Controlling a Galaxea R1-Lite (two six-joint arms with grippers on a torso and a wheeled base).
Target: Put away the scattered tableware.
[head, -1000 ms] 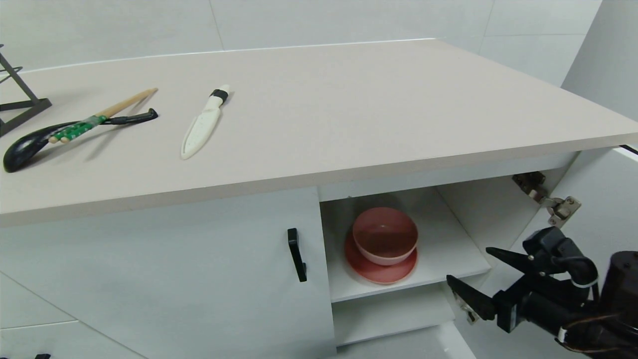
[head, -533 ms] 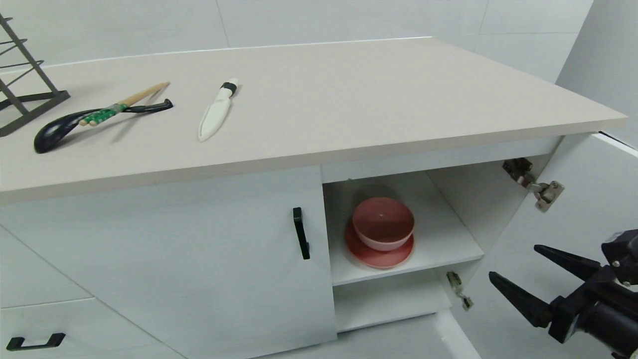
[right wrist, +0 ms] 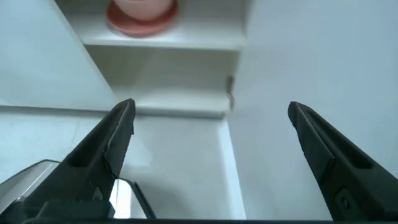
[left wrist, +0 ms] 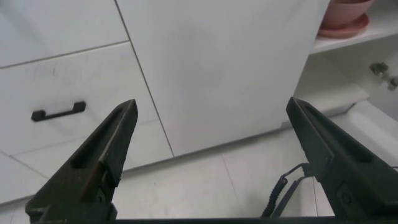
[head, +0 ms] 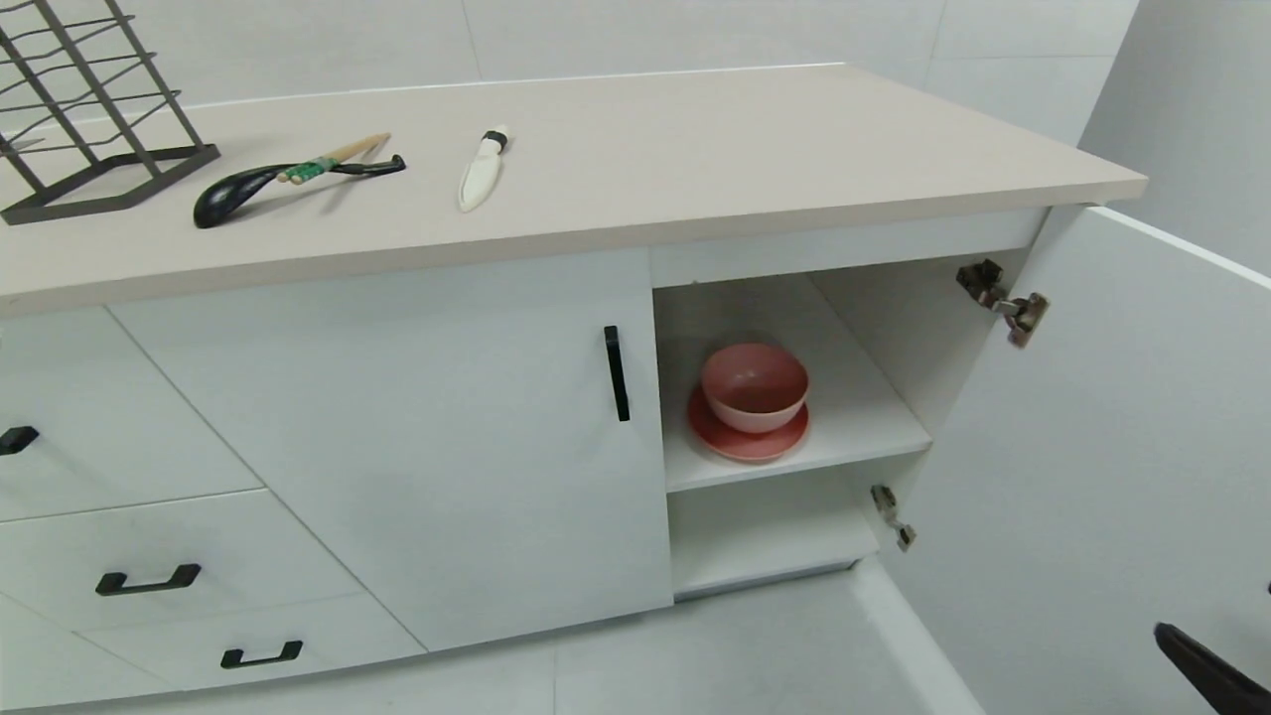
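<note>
Left tool [left wrist: 211, 104] and right tool [right wrist: 210, 104] are released. Pink bowl [head: 754, 385] sits on a plate [head: 740, 444] on the shelf [head: 874, 435].

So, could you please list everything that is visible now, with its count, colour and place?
bowl: 1, pink, on the plate, upper cabinet shelf
plate: 1, red, upper shelf
ladle: 1, black, countertop, left part
wooden stick: 1, tan with green wrap, lying across the ladle
knife: 1, cream, black band, on the countertop apart from the ladle
wire rack: 1, dark, countertop far left
open door: 1, white, swung out at right
closed door: 1, white, black handle
drawer handles: 3, black, lower left
left gripper: 1, black, open, facing the cabinet front
right gripper: 1, black, open, facing the shelves
</note>
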